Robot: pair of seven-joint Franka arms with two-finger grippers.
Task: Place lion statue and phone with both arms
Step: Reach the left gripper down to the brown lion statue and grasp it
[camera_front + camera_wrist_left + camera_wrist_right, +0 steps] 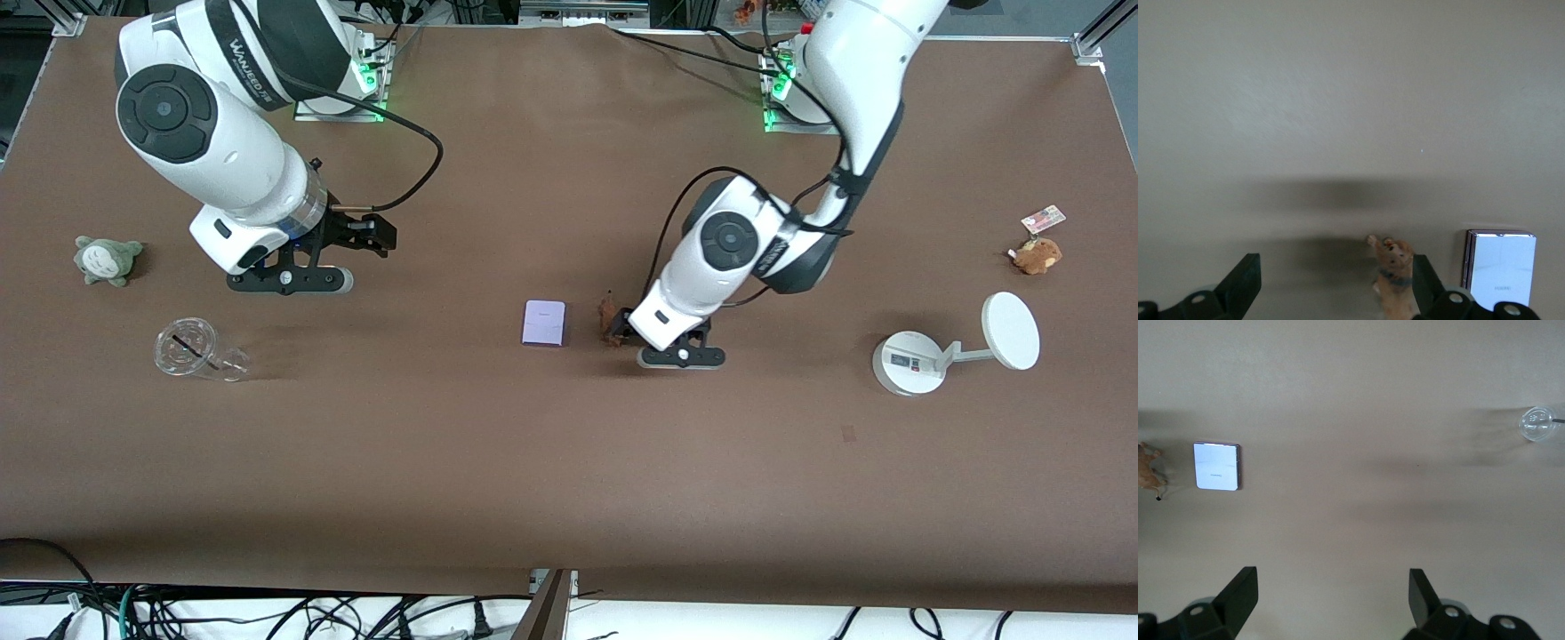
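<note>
The lion statue (pixel 609 322), small and orange-brown, stands mid-table beside the flat lavender-white phone (pixel 544 323). My left gripper (pixel 680 356) is low over the table next to the lion, on the side toward the left arm's end. In the left wrist view the lion (pixel 1395 280) shows between the open fingers of the left gripper (pixel 1335 275), close against one finger (pixel 1426 283), and the phone (pixel 1499 270) lies just outside it. My right gripper (pixel 289 281) hangs open and empty near the right arm's end. Its wrist view shows the right gripper (pixel 1331 587), the phone (pixel 1217 466) and the lion (pixel 1150 477).
A grey-green plush (pixel 108 260) and a clear plastic cup (pixel 197 349) standing upright are toward the right arm's end. Toward the left arm's end are a white round-based stand with a disc (pixel 916 360) and a brown plush with a card tag (pixel 1037 253).
</note>
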